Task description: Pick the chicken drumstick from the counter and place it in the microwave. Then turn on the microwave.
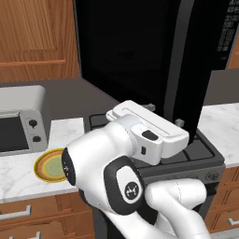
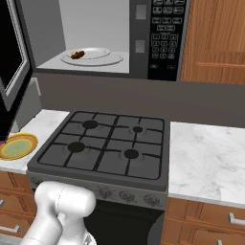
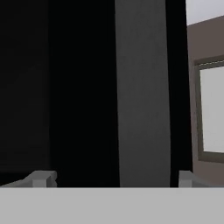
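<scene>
At the upper left of the right base view, the chicken drumstick (image 2: pixel 77 54) is seen lying on the left part of the round glass turntable (image 2: pixel 103 58) inside the microwave (image 2: pixel 143 38), whose door (image 1: pixel 140 60) is swung open. The keypad (image 2: pixel 164 33) is shown at the right of the cavity. Below it, the dark gas stovetop (image 2: pixel 105 148) is flanked by the marble counter (image 2: pixel 206 158). A yellow plate (image 2: pixel 17 146) is seen on the counter at the left edge of that frame, and in the left base view it lies just in front of the silver toaster oven (image 1: pixel 23 121). Near the centre of the left base view, the hand (image 1: pixel 165 114) is held up against the open black door, with its fingers (image 3: pixel 41 178) set wide apart and nothing gripped between them.
</scene>
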